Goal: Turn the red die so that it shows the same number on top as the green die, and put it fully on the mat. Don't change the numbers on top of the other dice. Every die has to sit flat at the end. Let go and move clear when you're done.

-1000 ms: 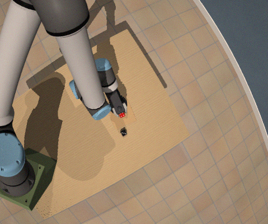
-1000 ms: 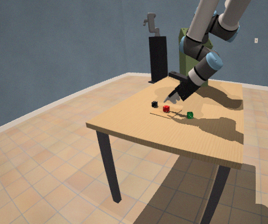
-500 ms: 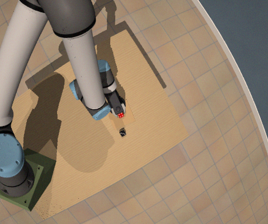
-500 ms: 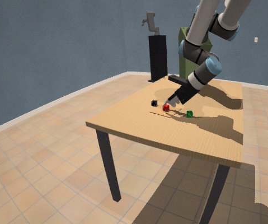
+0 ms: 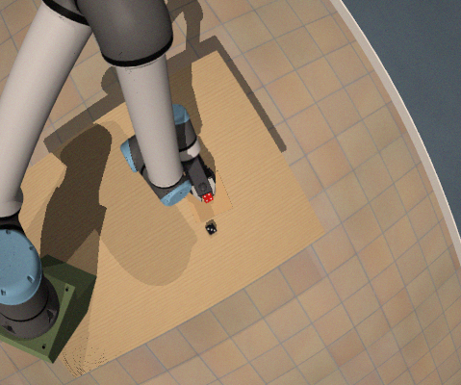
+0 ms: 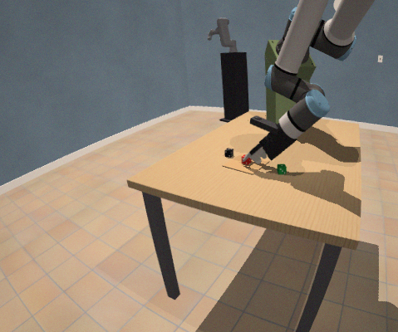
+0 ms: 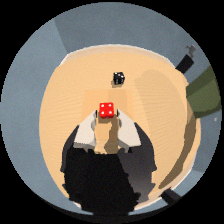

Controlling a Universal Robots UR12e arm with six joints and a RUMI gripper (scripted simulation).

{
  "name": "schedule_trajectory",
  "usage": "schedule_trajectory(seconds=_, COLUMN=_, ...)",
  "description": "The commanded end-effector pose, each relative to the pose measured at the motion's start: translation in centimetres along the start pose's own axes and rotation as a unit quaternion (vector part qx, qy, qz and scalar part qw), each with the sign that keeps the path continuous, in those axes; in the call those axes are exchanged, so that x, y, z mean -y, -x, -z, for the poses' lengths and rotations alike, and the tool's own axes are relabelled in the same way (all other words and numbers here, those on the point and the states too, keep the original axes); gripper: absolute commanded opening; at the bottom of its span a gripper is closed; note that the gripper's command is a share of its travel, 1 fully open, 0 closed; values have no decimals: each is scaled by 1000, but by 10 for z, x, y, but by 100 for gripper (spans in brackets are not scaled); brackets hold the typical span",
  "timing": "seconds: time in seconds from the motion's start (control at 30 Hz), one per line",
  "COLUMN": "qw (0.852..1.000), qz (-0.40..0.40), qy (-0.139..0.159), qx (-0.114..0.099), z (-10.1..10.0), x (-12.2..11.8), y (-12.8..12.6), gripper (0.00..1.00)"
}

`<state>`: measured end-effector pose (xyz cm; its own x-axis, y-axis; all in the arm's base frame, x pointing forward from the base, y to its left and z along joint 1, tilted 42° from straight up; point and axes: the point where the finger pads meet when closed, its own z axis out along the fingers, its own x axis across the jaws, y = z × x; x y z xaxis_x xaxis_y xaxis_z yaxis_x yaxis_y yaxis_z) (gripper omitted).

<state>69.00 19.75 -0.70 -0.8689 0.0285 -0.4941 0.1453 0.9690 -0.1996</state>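
The red die [image 5: 208,197] [image 6: 248,160] [image 7: 105,110] sits flat on the thin tan mat [image 5: 223,205] [image 7: 90,102] on the table. My gripper [image 5: 206,192] [image 6: 253,157] [image 7: 106,109] is tilted down low over the mat, with its fingers partly open on either side of the red die's near end and not clamping it. The green die [image 6: 282,168] rests on the table just to the right of the gripper in the exterior view; the arm hides it in the overhead view. A black die [image 5: 211,228] [image 6: 228,153] [image 7: 118,77] lies just off the mat, beyond the red die.
The wooden table [image 5: 272,159] [image 6: 210,183] stands on a tiled floor. The arm's green base [image 5: 32,332] is at one corner. A black pedestal [image 6: 234,85] with a grey fixture stands behind the table.
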Motion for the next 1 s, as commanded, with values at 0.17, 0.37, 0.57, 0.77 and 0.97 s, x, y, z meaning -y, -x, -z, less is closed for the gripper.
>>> schedule_trajectory(seconds=0.17, qw=1000, qz=0, qy=0, qx=0, z=-3, x=-4, y=0, gripper=28)
schedule_trajectory(seconds=0.37, qw=1000, qz=0, qy=0, qx=0, z=-4, x=-4, y=0, gripper=28)
schedule_trajectory(seconds=0.57, qw=1000, qz=0, qy=0, qx=0, z=-4, x=-4, y=0, gripper=28)
schedule_trajectory(seconds=0.77, qw=1000, qz=0, qy=0, qx=0, z=-4, x=-4, y=0, gripper=28)
schedule_trajectory(seconds=0.97, qw=1000, qz=0, qy=0, qx=0, z=-4, x=-4, y=0, gripper=28)
